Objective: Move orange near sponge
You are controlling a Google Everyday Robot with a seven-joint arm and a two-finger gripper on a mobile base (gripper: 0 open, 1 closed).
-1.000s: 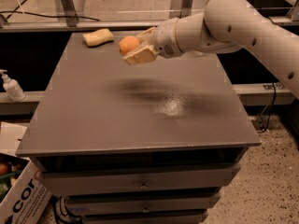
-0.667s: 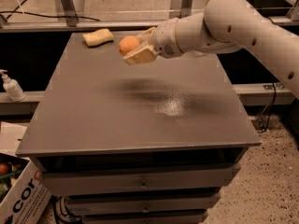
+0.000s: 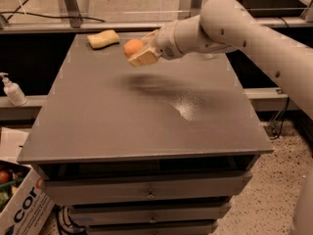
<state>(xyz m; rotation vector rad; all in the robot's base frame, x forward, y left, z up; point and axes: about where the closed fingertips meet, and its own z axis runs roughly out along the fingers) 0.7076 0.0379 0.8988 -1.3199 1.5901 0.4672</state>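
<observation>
Two task objects in view; entries run near to far.

- Drawers (image 3: 146, 191) face the camera under the grey table (image 3: 122, 131). A printed cardboard box (image 3: 19, 212) sits on the floor at lower left, and a pump bottle (image 3: 12, 89) stands on the side ledge. None of these bear on the task.
- Mid table: a dark shadow (image 3: 146, 82) lies on the top below the load. It is detached from the load, so I judge the fruit is carried clear of the surface, not slid.
- The gripper (image 3: 138, 52) reaches in from the right on the white arm (image 3: 234, 26). Its fingers are clamped on the orange (image 3: 132, 47). The fruit is airborne over the far half of the table.
- The sponge (image 3: 103, 38) lies flat at the far left corner, near the orange but apart.

Judgement: carry nearly done; lowering beside the sponge and release remain.
</observation>
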